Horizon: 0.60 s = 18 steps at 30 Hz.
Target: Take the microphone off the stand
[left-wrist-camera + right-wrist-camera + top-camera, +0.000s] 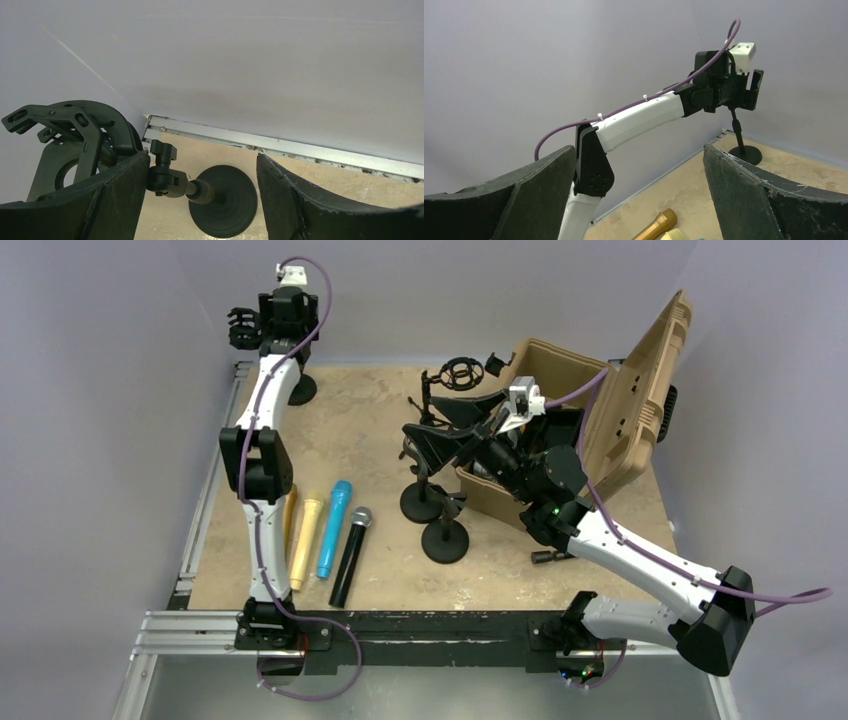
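Far left, the left gripper (202,169) is raised at the back-left corner. We see its fingers (112,200) spread wide and holding nothing. Between them, lower down, is the round base of a microphone stand (225,200). The stand's black clip holder (65,140) sits just outside the left finger.

On the table beside the left arm, four microphones lie flat in a row, well apart from every stand:
- a gold microphone (290,518), partly hidden by the arm
- a second gold microphone (306,540)
- a blue microphone (335,528)
- a black microphone (350,558) with a silver grille

At centre stand two round-based stands (421,502) (445,541), with a shock-mount stand (461,373) behind them.

The right gripper (639,150) hangs over this group. Its fingers (749,200) are also spread wide and hold nothing.

Far right, we note an open tan case (625,410), lid raised.
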Motion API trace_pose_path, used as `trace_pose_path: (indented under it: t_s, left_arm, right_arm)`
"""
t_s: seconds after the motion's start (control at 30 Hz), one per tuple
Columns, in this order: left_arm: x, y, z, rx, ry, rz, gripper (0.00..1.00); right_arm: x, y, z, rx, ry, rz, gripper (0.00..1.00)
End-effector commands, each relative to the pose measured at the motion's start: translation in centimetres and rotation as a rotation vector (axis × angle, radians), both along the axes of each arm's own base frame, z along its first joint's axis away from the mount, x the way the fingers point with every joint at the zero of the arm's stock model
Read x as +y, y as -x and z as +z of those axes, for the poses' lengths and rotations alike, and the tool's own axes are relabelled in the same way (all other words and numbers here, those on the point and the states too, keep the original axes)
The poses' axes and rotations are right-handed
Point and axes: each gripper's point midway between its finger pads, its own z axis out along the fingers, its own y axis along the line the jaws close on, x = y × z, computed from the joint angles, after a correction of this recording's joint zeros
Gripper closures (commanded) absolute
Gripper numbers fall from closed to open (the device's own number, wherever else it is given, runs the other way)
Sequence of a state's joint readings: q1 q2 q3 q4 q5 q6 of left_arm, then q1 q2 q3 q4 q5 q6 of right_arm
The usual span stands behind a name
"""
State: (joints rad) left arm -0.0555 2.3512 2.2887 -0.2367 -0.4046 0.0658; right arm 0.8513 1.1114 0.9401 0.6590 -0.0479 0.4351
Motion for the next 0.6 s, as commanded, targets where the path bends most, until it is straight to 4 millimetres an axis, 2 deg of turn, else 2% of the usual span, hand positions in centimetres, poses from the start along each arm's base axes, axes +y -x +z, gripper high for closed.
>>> trace_pose_path:
  t_s: [0.0,0.17,0.3,0.37,0.57]
  left_arm:
    - [-2.4,3.7,-12.5,0.401,0.156,-0.077,0.25]
    - [-1.9,4.1,-13.2,0.439,0.229,-0.085,0.24]
    - [-1.8,5.3,-14.5,0.504,0.267,-0.082,0.26]
    - [-1.8,5.5,-14.4,0.499,0.271,-0.083,0.26]
    - [-2.2,6.2,-15.7,0.544,0.320,-0.066,0.27]
  right_arm:
    - [-0.6,0.9,1.9,-0.052,-0.055,0.019,0.04]
    - [-0.6,0.9,2.0,-0.061,-0.062,0.019,0.04]
    - [-0.7,0.9,2.0,-0.063,-0.060,0.013,0.04]
    - [-0.8,0.7,1.9,-0.067,-0.059,0.000,0.04]
    - [-0.8,0.6,1.6,-0.073,-0.054,-0.002,0.04]
